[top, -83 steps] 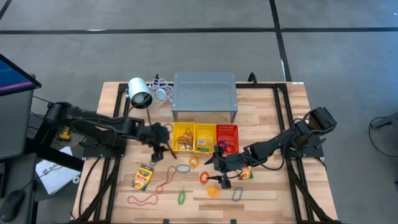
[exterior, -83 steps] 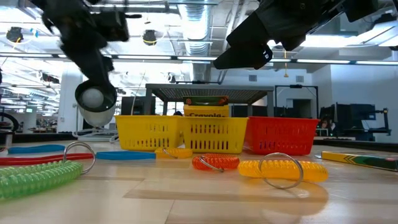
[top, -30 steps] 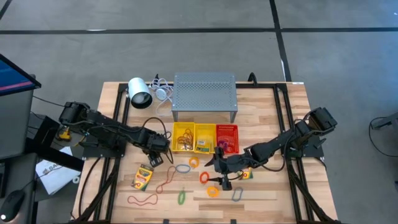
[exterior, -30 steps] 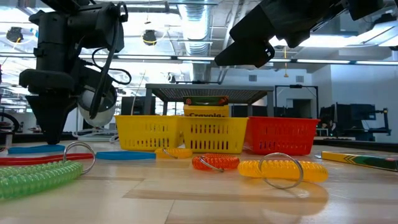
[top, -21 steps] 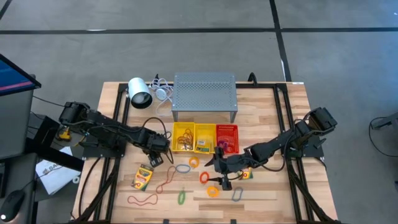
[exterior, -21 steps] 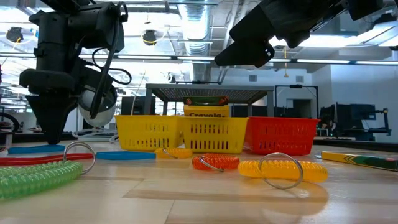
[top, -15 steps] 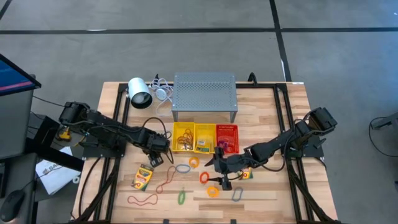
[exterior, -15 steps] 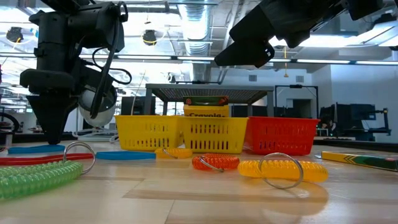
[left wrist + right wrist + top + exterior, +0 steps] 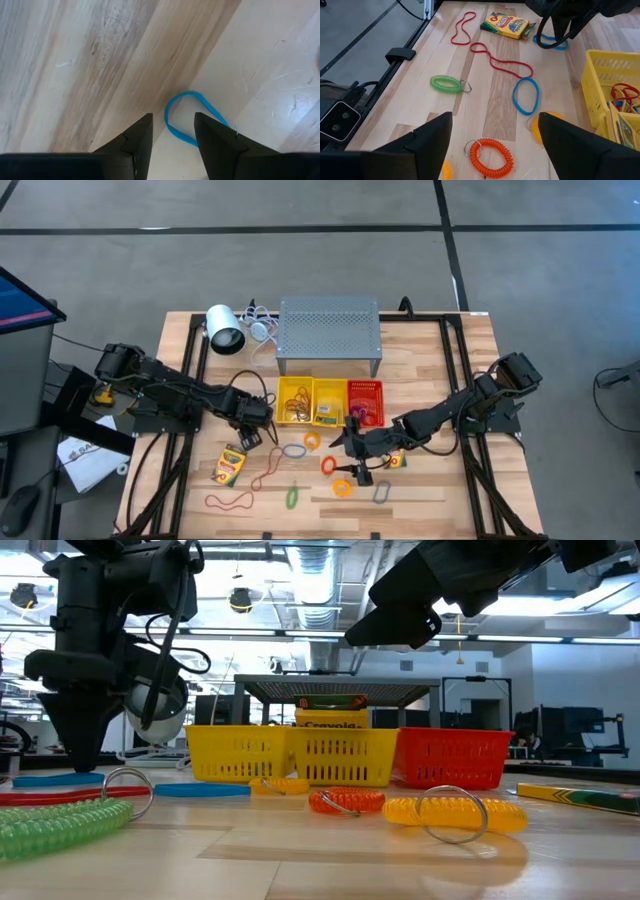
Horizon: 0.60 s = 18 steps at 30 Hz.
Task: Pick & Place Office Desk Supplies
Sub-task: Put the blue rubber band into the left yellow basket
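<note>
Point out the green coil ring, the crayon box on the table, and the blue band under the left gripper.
green coil ring (image 9: pixel 446 83): right wrist view, coil's middle.
crayon box (image 9: pixel 505 24): right wrist view, printed top face.
blue band (image 9: pixel 172 107): left wrist view, loop's curved end.

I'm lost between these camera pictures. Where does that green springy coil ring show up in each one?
High view: the green coil ring lies near the table's front edge, left of middle.
Low view: large in the bottom left corner.
Left wrist view: not in it.
Right wrist view: left of middle on the wood.
Shared landmark: the yellow basket, though not in the left wrist view.
</note>
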Motion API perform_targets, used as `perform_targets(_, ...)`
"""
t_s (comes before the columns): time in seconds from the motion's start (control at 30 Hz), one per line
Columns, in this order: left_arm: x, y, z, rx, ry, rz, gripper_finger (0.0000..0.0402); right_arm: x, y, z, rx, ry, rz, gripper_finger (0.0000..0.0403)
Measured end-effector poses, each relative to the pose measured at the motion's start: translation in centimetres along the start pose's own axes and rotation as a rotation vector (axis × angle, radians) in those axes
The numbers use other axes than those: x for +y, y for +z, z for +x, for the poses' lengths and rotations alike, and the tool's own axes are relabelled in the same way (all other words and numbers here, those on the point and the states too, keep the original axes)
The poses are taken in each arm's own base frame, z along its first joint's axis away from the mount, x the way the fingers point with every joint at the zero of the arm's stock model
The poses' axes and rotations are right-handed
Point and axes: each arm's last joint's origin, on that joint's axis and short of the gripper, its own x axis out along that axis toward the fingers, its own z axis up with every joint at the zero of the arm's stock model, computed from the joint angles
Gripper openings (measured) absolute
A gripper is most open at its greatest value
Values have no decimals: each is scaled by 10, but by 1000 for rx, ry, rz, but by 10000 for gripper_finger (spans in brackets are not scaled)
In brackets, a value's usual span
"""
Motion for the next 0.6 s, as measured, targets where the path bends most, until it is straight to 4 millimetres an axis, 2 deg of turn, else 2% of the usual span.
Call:
perform_targets(0.17, 0, 1, 0, -13, 4, -1, 135, 0, 0, 0, 0, 0, 0, 291)
perform_targets(0.43, 0, 1, 0, -4, -5, 16, 85, 0, 0, 0, 0, 0, 0, 291)
perform_targets(0.6, -1, 0, 0, 9, -22, 27, 70, 0, 0, 0, 0, 0, 0, 291)
